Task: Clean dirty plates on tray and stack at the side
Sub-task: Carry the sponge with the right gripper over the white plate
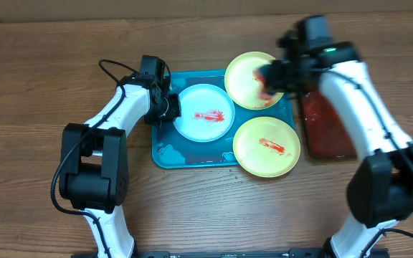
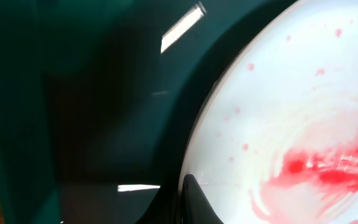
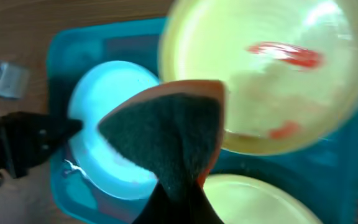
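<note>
Right claw (image 3: 176, 193) clamps sponge (image 3: 166, 130) over smeared yellow plate (image 3: 278, 93); left claw (image 1: 169, 107) at white plate (image 1: 192, 123) in tray (image 1: 165, 150), grip unclear.

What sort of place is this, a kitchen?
Probably a robotics lab bench rather than a kitchen, staged for dishwashing practice. Three sauce-smeared plates lie on or partly over a teal tray on a wooden table. The right gripper holds a sponge, and no sink or tap is in view.
</note>
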`<act>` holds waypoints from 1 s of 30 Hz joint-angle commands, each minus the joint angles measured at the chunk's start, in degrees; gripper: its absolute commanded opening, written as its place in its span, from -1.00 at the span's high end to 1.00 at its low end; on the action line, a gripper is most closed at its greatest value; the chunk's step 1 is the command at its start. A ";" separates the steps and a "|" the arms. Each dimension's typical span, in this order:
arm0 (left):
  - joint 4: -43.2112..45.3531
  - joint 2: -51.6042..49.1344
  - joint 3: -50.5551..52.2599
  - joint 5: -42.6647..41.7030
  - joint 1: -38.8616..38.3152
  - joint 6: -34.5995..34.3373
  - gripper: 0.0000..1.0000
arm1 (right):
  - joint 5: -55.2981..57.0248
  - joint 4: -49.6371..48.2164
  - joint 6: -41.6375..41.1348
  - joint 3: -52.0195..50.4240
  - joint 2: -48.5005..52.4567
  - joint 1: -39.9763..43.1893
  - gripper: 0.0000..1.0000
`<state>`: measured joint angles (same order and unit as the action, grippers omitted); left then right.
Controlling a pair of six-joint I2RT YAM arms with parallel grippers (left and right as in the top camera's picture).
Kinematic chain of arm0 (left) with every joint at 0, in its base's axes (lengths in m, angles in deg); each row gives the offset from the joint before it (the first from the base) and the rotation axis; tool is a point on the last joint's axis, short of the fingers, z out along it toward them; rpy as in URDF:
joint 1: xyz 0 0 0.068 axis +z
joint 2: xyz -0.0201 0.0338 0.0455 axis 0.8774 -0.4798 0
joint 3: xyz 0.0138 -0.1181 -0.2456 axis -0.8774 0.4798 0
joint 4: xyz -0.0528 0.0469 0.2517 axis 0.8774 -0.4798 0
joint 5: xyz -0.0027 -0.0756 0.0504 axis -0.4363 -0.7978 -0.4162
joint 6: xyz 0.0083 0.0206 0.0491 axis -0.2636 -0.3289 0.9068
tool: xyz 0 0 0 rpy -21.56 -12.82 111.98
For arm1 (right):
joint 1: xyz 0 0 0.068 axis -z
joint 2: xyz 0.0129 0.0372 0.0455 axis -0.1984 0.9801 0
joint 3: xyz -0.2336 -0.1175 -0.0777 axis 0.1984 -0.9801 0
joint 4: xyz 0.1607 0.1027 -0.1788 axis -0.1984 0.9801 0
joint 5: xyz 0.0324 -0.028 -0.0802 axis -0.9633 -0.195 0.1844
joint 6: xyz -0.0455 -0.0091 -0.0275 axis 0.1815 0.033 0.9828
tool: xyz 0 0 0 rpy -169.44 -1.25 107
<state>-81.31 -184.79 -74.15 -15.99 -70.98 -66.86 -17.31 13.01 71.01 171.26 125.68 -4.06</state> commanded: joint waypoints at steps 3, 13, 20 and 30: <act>-0.42 -1.42 0.68 -1.62 -0.11 1.42 0.91 | 8.55 -4.28 -11.56 0.83 5.27 -10.54 0.92; -0.46 -1.42 0.68 -1.18 -0.11 1.42 0.92 | 18.71 -7.65 -15.26 0.83 17.35 -15.39 0.92; -0.81 -1.42 0.68 -1.20 -0.11 1.44 0.91 | 17.62 -8.00 -15.23 0.81 19.52 -16.00 0.93; -0.85 -1.42 0.68 -1.31 -0.11 1.46 0.91 | -0.37 -16.98 -18.51 0.68 24.22 -20.20 0.93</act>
<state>-81.95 -184.85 -74.15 -15.81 -70.69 -66.88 -7.65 -2.32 55.10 171.83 145.59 -21.66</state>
